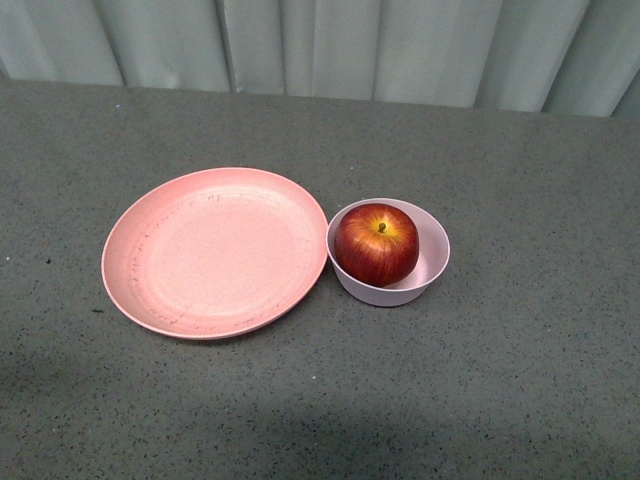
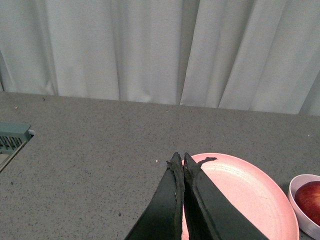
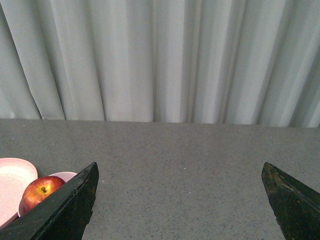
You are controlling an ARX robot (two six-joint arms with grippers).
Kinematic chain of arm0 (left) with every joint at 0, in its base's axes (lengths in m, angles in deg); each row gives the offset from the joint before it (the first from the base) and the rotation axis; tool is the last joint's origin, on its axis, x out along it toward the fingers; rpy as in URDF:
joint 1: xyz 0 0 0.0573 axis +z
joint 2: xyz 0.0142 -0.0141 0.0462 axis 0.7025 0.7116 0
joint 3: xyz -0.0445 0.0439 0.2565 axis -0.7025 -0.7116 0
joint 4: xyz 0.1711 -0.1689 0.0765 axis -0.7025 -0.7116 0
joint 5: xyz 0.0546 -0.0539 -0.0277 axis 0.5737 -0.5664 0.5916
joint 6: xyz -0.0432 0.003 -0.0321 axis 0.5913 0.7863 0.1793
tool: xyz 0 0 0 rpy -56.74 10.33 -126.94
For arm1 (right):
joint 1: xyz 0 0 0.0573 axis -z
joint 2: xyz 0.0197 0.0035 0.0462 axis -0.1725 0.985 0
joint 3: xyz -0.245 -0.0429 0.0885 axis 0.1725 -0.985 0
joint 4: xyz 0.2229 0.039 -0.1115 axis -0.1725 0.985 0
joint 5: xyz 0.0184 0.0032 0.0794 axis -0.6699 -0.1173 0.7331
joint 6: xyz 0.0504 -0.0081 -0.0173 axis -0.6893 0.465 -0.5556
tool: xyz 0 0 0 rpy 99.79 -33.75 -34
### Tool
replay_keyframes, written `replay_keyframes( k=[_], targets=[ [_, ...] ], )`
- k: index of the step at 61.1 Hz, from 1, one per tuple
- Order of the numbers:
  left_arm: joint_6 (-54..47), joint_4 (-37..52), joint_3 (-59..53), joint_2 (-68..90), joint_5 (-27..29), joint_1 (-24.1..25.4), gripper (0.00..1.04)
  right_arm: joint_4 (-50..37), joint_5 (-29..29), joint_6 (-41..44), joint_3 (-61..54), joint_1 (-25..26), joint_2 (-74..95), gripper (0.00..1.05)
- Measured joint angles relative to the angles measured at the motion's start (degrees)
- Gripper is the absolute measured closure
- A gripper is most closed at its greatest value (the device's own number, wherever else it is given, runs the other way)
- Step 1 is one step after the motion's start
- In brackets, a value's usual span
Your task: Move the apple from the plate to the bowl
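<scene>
**Entry: apple lodged in bowl, both my arms drawn clear**

Item 1, my left gripper [image 2: 180, 159]: fingers pressed together, nothing between them, held back short of the plate. A grey-green slotted fixture [image 2: 12, 137] lay at the table's left edge in my left wrist view; I could not tell what it was.

Item 2, the plate [image 1: 215, 252]: salmon pink, faintly speckled, left of the table's centre, bare of any load.

Item 3, the bowl [image 1: 432, 255]: small, pale pink, just beside the plate's right rim, the two rims touching or very nearly; I could not tell which.

Item 4, the apple [image 1: 376, 243]: dark red, stem up, seated inside the bowl, leaning toward its left wall and rising above the rim.

Item 5, my right gripper [image 3: 180, 200]: fingers spread wide, empty, well to the right of the bowl and above the bare table [image 1: 520, 400].

Assessment: I judged the transfer complete. The step in hand looked like holding off; doing it well meant keeping both arms high and away, since a brush against the light bowl could tip it or roll the apple out.

Surroundings: pale curtain [image 1: 330, 45] along the table's far edge. Nothing stood between my arms and the crockery.
</scene>
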Motion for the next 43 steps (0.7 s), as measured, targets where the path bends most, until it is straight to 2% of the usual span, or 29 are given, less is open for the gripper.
replay_keyframes(
  k=[3,9,43],
  targets=[
    [-0.07,-2.14,-0.42,-2.51,-3.63,2.4,1.01,0.0,0.0,0.0,0.0,0.0,0.0,0.09],
    [-0.04,-6.47,-1.01,-7.61,-4.26,4.76,1.01,0.0,-0.02,0.0,0.0,0.0,0.0,0.09],
    [-0.07,-24.68,-1.07,-27.61,-4.57,4.9,1.01,0.0,0.0,0.0,0.0,0.0,0.0,0.09]
  ],
)
